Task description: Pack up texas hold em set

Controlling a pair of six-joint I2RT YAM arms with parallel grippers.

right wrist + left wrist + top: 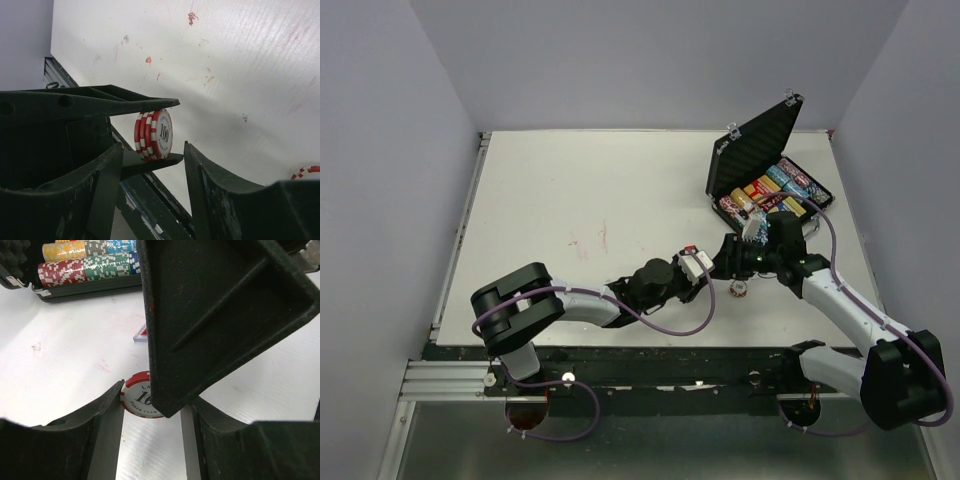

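Two black two-finger grippers meet low over the white table (600,200), just in front of the open black ribbed case with silver corners (757,150).

Left gripper (156,399): pinched on a stack of four red-and-white striped poker chips (154,134). The stack is gripped by its rims between the two fingers and held on edge above the table. Its printed face reads "100" in the right wrist view.

Right gripper (152,147): fingers spread, one on each side of the stack and of the left gripper's lower fingertip. No contact with the chips is visible. In the left wrist view a broad black finger (215,315) of the right gripper covers the upper right part of the stack.

Case: stands at the far right of the table with its lid raised and leaning back. Rows of multicoloured poker chips (775,190) in red, green, yellow and blue lie side by side inside.

One further red-and-white chip (306,172) lies flat on the table, apart from the held stack.
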